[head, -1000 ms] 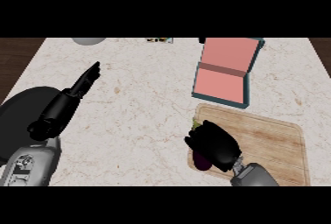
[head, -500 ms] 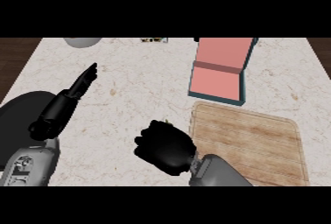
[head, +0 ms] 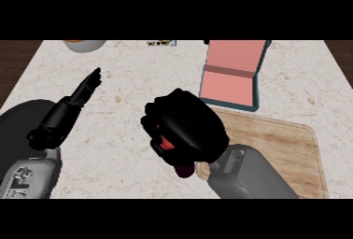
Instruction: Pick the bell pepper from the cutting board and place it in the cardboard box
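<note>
At the left of the frame the left hand point(head: 81, 91) rests over the marble counter point(head: 131, 65), its fingers straight and together, pointing toward the upper edge and holding nothing. At the top left edge sits part of a bowl point(head: 84, 45), and a small item beside it at the top centre is too small to identify.

In the centre, the right hand point(head: 185, 128) is curled into a closed fist, and red patches of the bell pepper point(head: 167, 144) show between the fingers, so the fingers are clamped on it. The pepper is off the cutting board point(head: 276, 144), held above the counter just left of the board's left edge; its long axis cannot be told, because the hand hides most of it.

The cardboard box point(head: 231, 77) lies open in the upper right of centre, its pink inside facing up, just beyond the board's upper edge. From the held pepper it lies up and slightly right, near the fist. The right hand is far nearer to the box than the left, so the coming carry looks to be a short move toward the upper right, ending over the box's open inside before the fingers let go.
</note>
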`<state>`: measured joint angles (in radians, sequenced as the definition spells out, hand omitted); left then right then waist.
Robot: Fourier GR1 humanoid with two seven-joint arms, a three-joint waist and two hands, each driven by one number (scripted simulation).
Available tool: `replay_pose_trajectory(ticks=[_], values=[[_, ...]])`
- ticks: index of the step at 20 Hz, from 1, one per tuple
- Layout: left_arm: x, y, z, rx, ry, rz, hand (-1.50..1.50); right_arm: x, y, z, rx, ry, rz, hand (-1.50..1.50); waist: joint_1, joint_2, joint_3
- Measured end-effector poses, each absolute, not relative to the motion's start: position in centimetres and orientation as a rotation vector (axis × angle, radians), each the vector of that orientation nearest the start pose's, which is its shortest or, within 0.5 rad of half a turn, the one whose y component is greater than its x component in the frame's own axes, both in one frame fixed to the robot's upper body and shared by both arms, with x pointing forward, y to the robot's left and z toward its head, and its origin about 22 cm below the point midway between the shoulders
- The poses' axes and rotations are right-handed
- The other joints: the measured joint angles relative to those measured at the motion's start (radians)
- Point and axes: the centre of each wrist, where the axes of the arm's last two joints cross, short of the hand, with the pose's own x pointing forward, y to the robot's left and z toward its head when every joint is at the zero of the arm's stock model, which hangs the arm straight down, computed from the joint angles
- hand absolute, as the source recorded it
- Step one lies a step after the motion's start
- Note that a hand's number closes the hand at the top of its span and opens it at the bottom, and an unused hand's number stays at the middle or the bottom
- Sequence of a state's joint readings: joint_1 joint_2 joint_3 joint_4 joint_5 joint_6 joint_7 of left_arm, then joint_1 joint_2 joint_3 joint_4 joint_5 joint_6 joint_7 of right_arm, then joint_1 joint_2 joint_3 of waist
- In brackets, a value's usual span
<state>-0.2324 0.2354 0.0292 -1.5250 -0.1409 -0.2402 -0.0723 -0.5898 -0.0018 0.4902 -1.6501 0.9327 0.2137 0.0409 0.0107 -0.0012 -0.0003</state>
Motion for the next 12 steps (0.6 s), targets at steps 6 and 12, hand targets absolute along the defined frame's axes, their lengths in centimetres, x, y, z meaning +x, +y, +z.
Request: replay_pose_trajectory(ticks=[6,12], values=[[29.9,26.9,6.7,0.09,-1.747,-0.531,0.0,30.9,-6.9,18.4,-0.565,-2.026,1.134,1.5,-0.001,0.002,0.0],[29.5,26.2,6.6,0.082,-1.753,-0.541,0.0,36.3,-9.0,20.5,-0.644,-1.959,1.005,1.5,0.004,0.005,0.0]])
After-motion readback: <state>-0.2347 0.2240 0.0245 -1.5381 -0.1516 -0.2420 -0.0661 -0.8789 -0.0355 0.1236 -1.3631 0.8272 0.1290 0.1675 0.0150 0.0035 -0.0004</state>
